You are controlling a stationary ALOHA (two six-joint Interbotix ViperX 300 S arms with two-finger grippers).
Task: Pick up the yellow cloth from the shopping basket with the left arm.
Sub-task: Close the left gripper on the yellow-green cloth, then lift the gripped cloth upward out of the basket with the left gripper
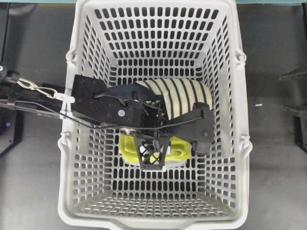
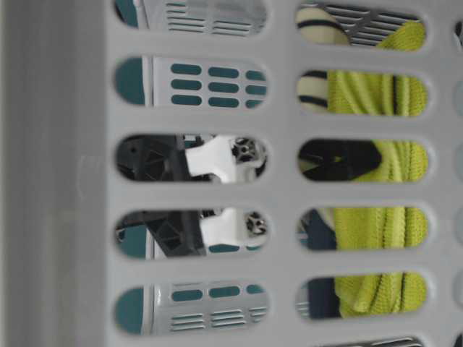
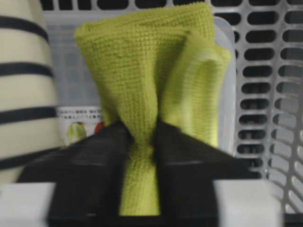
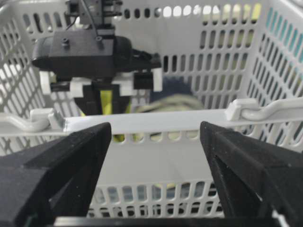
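Slotted wall of the shopping basket [image 2: 72, 181] fills the table-level view, so that only strips of what lies inside are seen through the openings. Its grey rim [image 1: 238, 57] is cut off by the top and bottom edges of the overhead view, and the dark worktop [image 1: 273, 158] is shown only at either side. The left arm [image 1: 103, 103] is reached in over the left wall, angled down toward the middle of the floor, with its wrist bent so that the tool points almost straight down. A cream slipper [image 1: 180, 96] with navy stripes is partly covered by the arm. The yellow cloth [image 3: 142, 94] is held inside the basket, pinched at its middle between the black fingers of the left tool [image 3: 140, 156], its lower part being hidden behind them. A clear plastic box [image 3: 78, 104] is seen behind the cloth; a small printed label on it is too blurred to be read. The right tool [image 4: 154, 156] is kept outside the basket, by its rim, with the fingers spread wide and nothing between them.
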